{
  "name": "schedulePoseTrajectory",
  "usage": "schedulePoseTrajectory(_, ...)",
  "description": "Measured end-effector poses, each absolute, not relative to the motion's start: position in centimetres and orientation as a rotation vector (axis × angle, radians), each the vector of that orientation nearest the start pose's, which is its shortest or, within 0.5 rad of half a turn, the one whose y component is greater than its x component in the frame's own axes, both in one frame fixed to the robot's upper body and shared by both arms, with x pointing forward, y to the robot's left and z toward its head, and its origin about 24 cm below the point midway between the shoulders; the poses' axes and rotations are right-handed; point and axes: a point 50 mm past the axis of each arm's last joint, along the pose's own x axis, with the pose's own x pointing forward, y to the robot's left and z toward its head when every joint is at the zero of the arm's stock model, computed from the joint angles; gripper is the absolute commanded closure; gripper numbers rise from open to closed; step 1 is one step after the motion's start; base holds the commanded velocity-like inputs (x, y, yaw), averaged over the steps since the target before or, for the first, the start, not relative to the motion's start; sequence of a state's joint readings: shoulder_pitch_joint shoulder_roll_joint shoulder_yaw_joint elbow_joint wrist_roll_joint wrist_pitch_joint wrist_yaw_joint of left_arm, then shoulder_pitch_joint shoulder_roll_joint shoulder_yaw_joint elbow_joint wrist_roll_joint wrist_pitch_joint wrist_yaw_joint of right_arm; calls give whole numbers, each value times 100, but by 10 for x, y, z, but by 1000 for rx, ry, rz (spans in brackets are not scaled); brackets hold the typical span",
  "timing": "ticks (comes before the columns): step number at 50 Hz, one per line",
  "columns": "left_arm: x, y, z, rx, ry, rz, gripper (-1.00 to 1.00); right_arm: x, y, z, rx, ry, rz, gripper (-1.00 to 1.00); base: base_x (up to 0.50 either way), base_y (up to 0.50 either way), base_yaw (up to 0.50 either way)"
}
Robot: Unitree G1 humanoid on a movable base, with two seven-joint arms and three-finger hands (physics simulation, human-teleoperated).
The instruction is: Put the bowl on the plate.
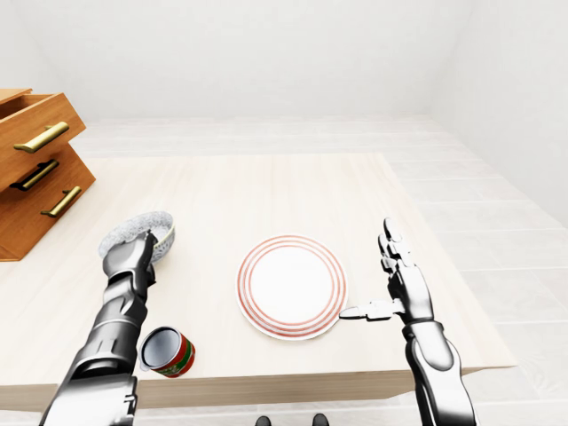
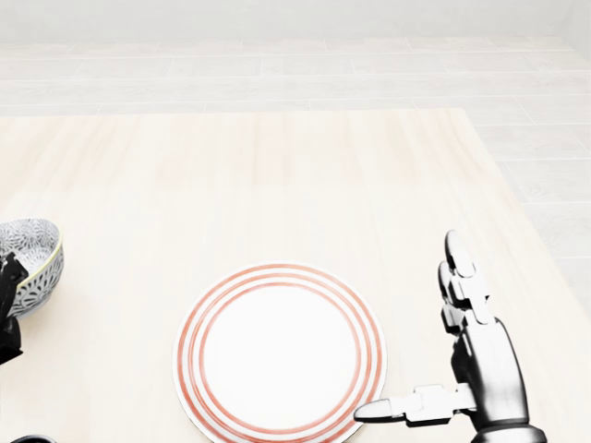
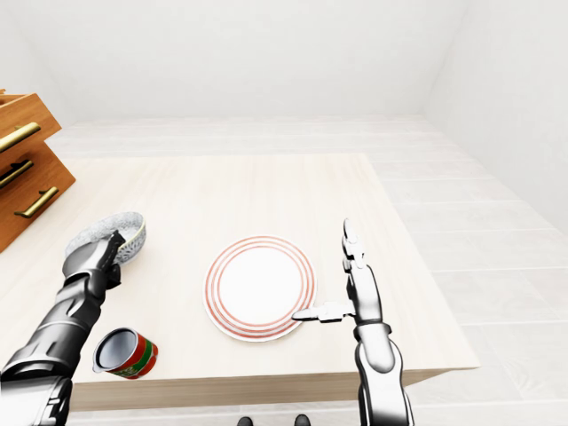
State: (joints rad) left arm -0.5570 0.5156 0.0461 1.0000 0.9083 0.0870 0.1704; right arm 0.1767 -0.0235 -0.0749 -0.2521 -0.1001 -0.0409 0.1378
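A white plate (image 1: 291,286) with red rings lies flat on the pale wooden table (image 1: 266,195), near the middle of its lower edge. A grey patterned bowl (image 1: 146,226) is tilted at the table's left, well apart from the plate. My left hand (image 1: 133,255) is shut on the bowl's near rim, and its fingers hide part of the rim. My right hand (image 1: 380,277) stands open just right of the plate. Its fingers point up the left-eye view, its thumb points at the plate's rim, and it holds nothing.
A can (image 1: 167,351) with a red and green label lies on its side near the table's lower edge, below the bowl and beside my left forearm. A wooden chest of drawers (image 1: 35,169) with brass handles stands at the table's upper left. The table's right edge (image 1: 461,293) runs close to my right arm.
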Motion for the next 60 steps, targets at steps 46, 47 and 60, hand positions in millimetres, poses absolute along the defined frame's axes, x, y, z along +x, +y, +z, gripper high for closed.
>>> schedulePoseTrajectory(46, 339, 197, 108, 1513, 26, 58, 100, 210, -181, 66, -135, -123, 15, -100, 0, 0, 0)
schedulePoseTrajectory(47, 339, 194, 109, 1518, 21, 54, 100, 210, -181, 66, -134, -123, 14, -100, 0, 0, 0)
schedulePoseTrajectory(60, 336, 168, 116, 1536, -31, 16, 100, 202, -185, 68, -136, -135, 9, -100, 0, 0, 0)
